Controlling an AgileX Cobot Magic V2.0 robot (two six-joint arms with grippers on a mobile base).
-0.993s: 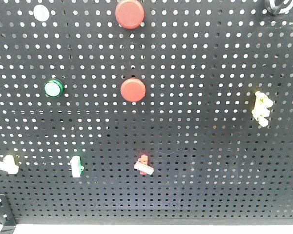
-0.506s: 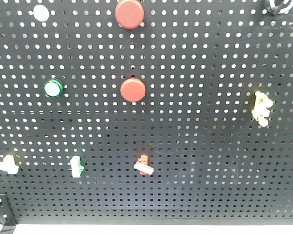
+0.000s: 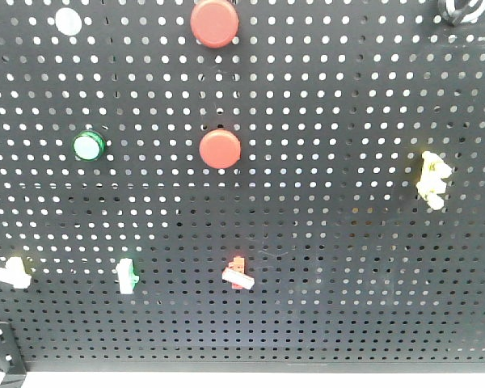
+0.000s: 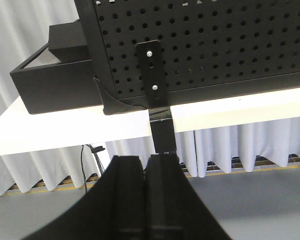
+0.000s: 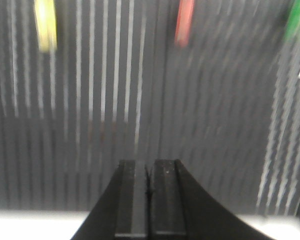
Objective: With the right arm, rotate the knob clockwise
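A black pegboard [image 3: 331, 267] fills the front view. Low on it sit small switch knobs: white [image 3: 12, 272], green-and-white [image 3: 126, 275], red [image 3: 238, 273], and a yellow one [image 3: 432, 179] higher at the right. Neither gripper shows in the front view. In the right wrist view my right gripper [image 5: 149, 167] is shut and empty, facing the pegboard from a distance. That view is smeared by motion; yellow [image 5: 45, 25], red [image 5: 184, 22] and green [image 5: 297, 20] knobs streak along its top edge. My left gripper [image 4: 145, 162] is shut and empty, low in front of the table.
Two round red buttons [image 3: 220, 149] [image 3: 214, 22], a green lamp button [image 3: 88, 146] and a white cap [image 3: 67, 21] sit higher on the board. A black bracket [image 4: 152, 70] clamps the board to the white table edge [image 4: 230, 112]. A black box [image 4: 55, 80] stands at the left.
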